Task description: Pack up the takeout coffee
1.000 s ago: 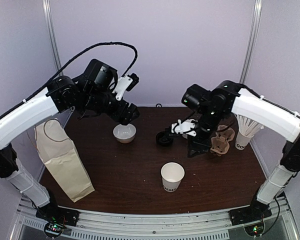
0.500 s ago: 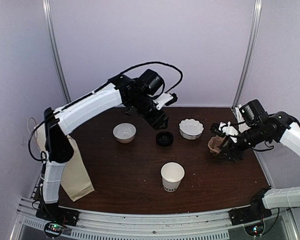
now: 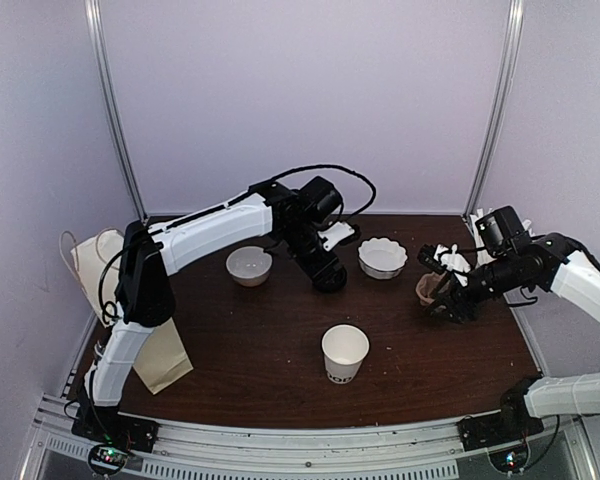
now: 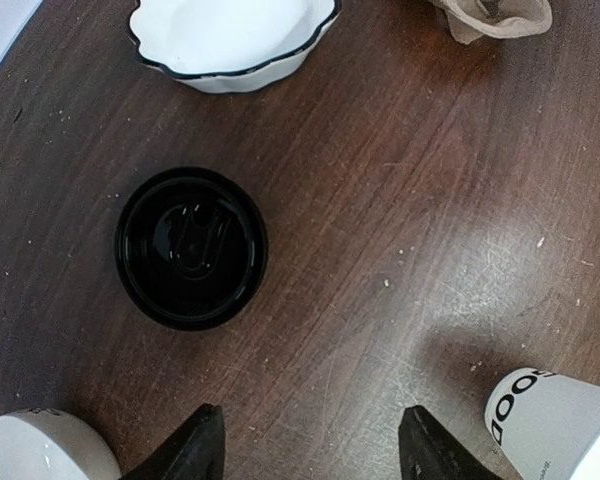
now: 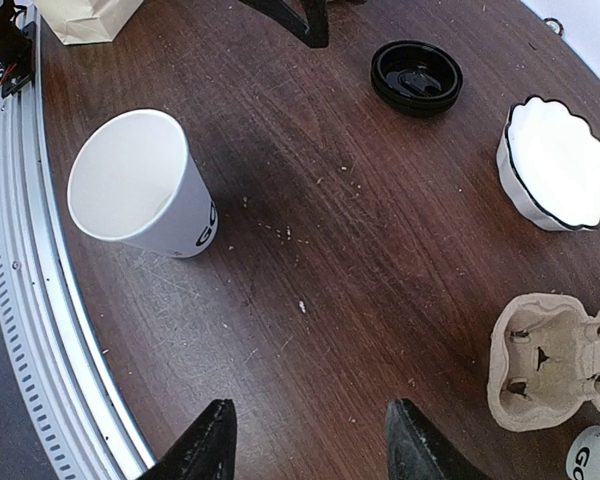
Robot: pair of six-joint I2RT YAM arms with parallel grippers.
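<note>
The white paper cup (image 3: 345, 352) with dark letters stands upright and open at the table's front centre; it also shows in the right wrist view (image 5: 140, 185) and at the left wrist view's corner (image 4: 550, 420). Its black lid (image 4: 191, 247) lies flat on the table, apart from the cup, and also shows in the right wrist view (image 5: 416, 76). My left gripper (image 3: 328, 274) hangs over the lid and hides it in the top view; it is open and empty (image 4: 315, 452). My right gripper (image 3: 448, 300) is open and empty (image 5: 315, 450) over bare table beside the cardboard carrier.
A scalloped white bowl (image 3: 382, 257) and a plain white bowl (image 3: 249, 265) flank the lid. A cardboard cup carrier (image 5: 550, 360) lies at the right, with another lettered cup (image 5: 595, 455) beyond it. A paper bag (image 3: 130, 300) lies at the left.
My left gripper has swung from over the plain bowl to the lid and dropped low over it. My right arm has pulled back from the lid to the carrier at the right.
</note>
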